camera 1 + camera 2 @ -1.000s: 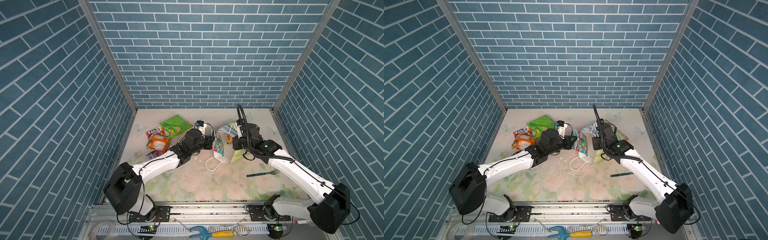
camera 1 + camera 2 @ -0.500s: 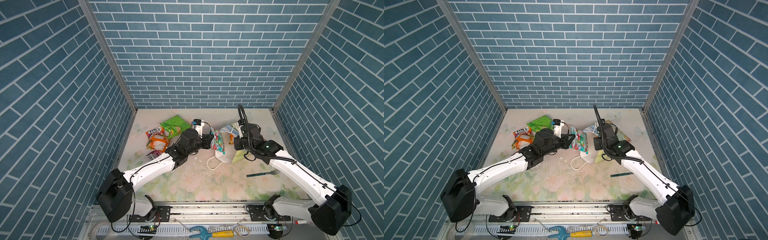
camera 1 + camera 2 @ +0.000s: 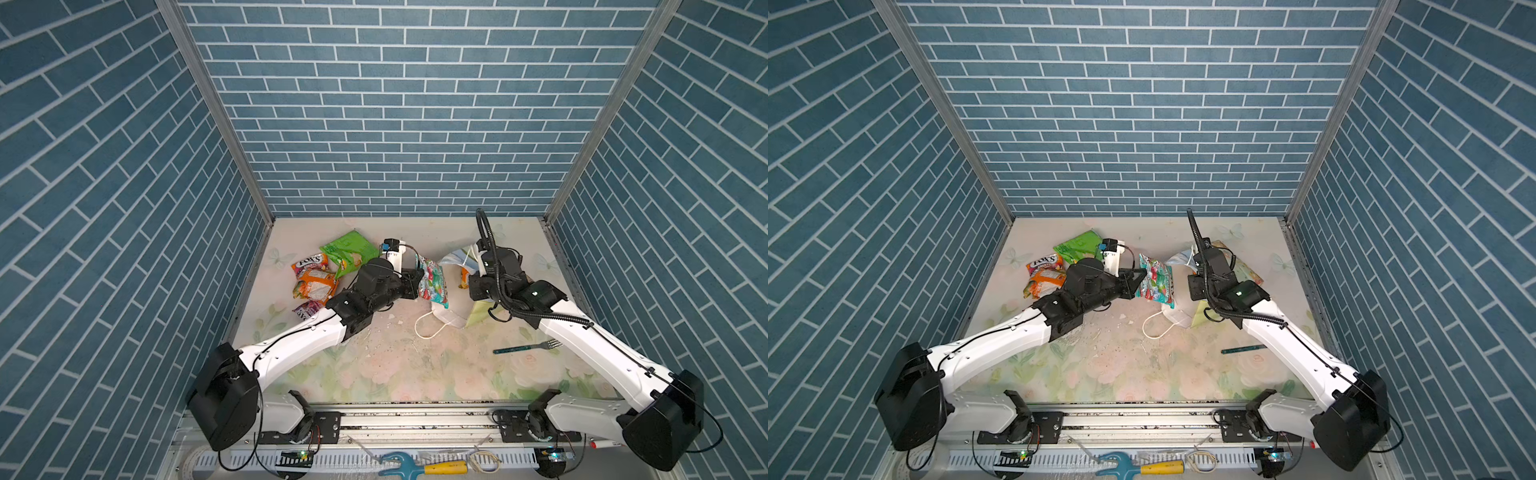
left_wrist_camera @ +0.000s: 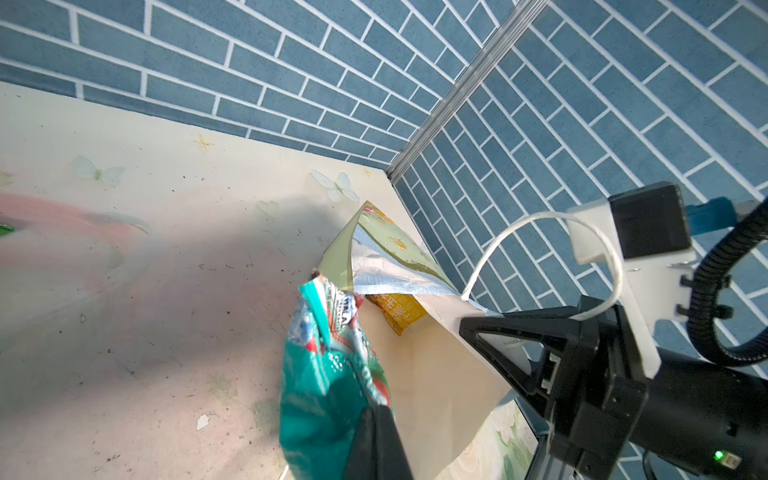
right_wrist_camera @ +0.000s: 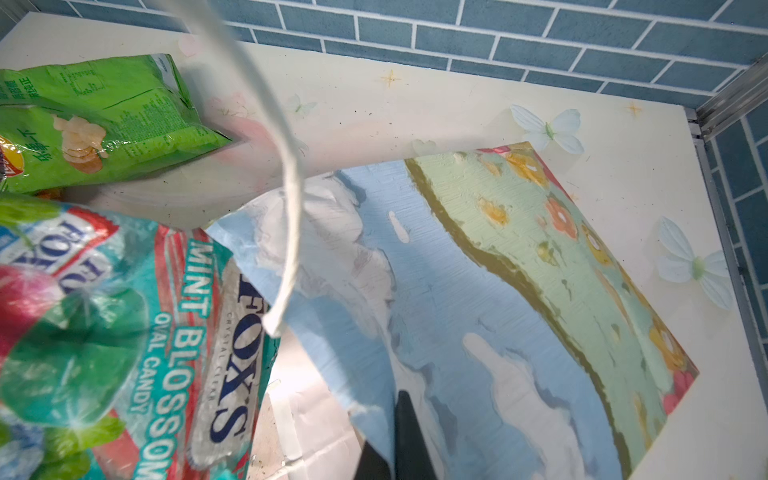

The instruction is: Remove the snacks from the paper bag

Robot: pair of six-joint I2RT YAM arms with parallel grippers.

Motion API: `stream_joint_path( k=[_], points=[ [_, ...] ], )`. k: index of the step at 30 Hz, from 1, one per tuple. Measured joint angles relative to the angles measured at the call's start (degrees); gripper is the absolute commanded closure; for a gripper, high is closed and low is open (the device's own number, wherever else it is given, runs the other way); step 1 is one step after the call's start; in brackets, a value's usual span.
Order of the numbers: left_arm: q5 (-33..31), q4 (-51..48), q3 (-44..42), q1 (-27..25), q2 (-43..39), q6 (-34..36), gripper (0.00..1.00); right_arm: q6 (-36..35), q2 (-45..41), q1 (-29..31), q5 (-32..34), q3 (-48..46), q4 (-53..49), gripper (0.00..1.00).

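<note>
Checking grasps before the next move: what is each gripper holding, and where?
The left gripper pinches the teal FOX'S candy packet by one edge. The right gripper pinches the paper bag by its upper wall at the mouth rim.

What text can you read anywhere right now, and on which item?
"FOX'S CRYSTAL CLEAR" and "MINT BLOSSOM OVAL CANDY": teal candy packet.
"FOX'S": pink packet near the green chip bag.
Green chip bag: the small print is too blurred to read.
Yellow packet inside the paper bag: the characters are unreadable.
</note>
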Motion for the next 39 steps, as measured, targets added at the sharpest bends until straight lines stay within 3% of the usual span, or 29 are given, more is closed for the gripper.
stream_joint_path(
  k=[14, 31, 39],
  points=[
    [-0.96, -1.73, -1.42, 1.36, -4.37, 0.72, 1.00, -0.42, 0.00, 0.00, 2.84, 0.55, -1.95, 1.00],
    [-0.52, -2.60, -3.98, 8.79, -6.40, 0.46, 1.00, -1.49, 0.20, -0.28, 3.98, 2.73, -4.02, 1.00],
    [-2.03, -3.28, -4.72, 9.75, -7.37, 0.57, 1.00, -1.90, 1.31, -0.39, 4.20, 5.38, -5.05, 1.00]
  ],
)
